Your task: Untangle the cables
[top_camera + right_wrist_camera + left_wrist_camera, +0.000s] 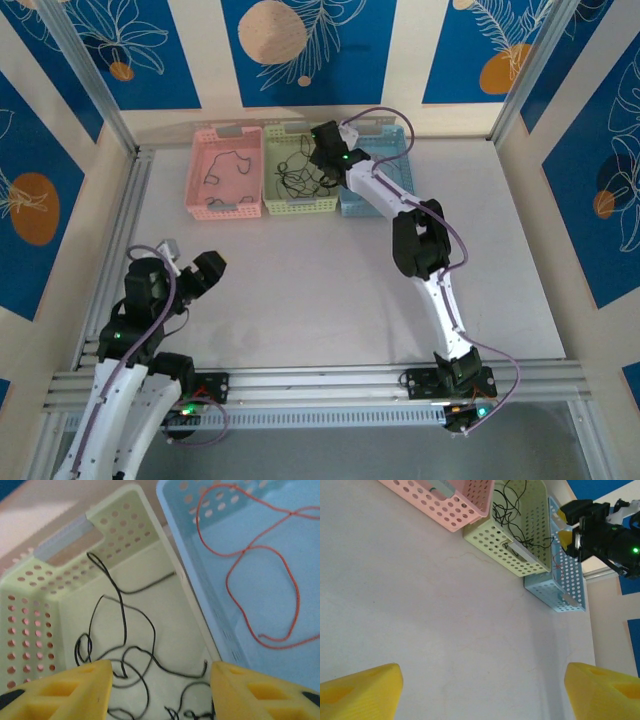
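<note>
Several thin black cables (122, 611) lie in loose loops on the floor of the pale green basket (30, 610); from above they show as a dark tangle (297, 176). My right gripper (160, 692) hovers open just above them, with nothing between its yellow fingers (65, 690). From above, that gripper (320, 160) reaches into the green basket (300, 205). One red-orange cable (243, 551) curls inside the blue basket (280, 645). Some black cable (228, 165) pieces lie in the pink basket (205, 150). My left gripper (205, 275) is open over bare table at the near left.
The three baskets stand side by side along the table's far edge, pink (450, 502), green (520, 555) and blue (567, 587). The right arm (420, 240) stretches diagonally across the table's right half. Aluminium rails (130, 200) border the left side and front.
</note>
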Tool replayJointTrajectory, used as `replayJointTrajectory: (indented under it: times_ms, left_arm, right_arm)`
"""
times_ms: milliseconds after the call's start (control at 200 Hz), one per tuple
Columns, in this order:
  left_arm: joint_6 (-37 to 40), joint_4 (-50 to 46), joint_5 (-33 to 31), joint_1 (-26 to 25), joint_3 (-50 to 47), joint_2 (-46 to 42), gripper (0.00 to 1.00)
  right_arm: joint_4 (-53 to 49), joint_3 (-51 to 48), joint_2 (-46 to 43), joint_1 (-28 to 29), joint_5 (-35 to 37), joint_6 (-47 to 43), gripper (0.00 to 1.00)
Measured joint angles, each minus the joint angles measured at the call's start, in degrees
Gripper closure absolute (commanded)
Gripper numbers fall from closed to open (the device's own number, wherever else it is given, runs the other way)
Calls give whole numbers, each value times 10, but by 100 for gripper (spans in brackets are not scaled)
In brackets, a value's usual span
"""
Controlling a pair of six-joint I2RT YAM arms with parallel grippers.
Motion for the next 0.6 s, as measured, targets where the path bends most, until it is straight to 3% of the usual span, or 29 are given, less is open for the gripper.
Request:
replayJointTrajectory:
  times_ms: [130,260,290,445,600]
  left_arm:
    - [21,5,-29,0,8,22,10]
    - [51,32,-96,0,7,43,5]
    - [63,51,-116,0,3,50,0]
    - [141,159,-227,0,-35,96,0]
    - [256,334,-311,0,-117,163,2]
  right_arm:
    - [40,-163,-113,2,-33,-49,42]
    - [111,-386,-308,8,-48,-124,42]
    - [129,-431,-353,10,-46,-143,42]
    - [201,-628,-559,6,-23,-235,42]
    - [232,-749,-636,-31,-2,-290,41]
